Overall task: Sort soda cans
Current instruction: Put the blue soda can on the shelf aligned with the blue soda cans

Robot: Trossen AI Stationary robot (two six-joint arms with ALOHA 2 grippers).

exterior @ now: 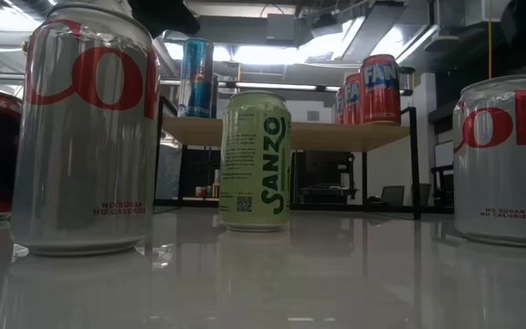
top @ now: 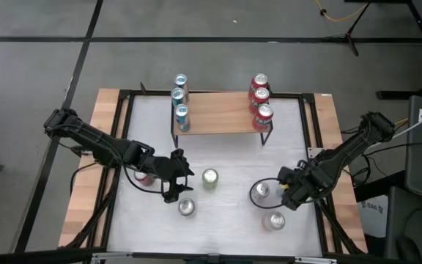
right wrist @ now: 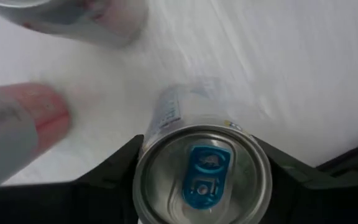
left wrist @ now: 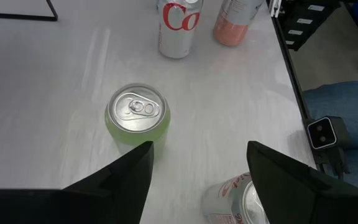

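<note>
A silver soda can with a blue tab stands on the white table, with my right gripper closing around it from above. My left gripper hangs open above the table, left of a pale green soda can that stands upright, apart from its fingers. A silver soda can stands near the left gripper and another stands near the right one. A red can shows under the left arm. My right gripper is still closing around the blue-tabbed can near its top, one finger at each of two opposite sides. The fingers point straight down. The can stands upright, and its foot shows beyond its top.
A wooden shelf at the far side carries three blue soda cans at its left end and three red ones at its right end. Black frame rails run along the table's sides. Bare table lies between the shelf and the loose cans.
</note>
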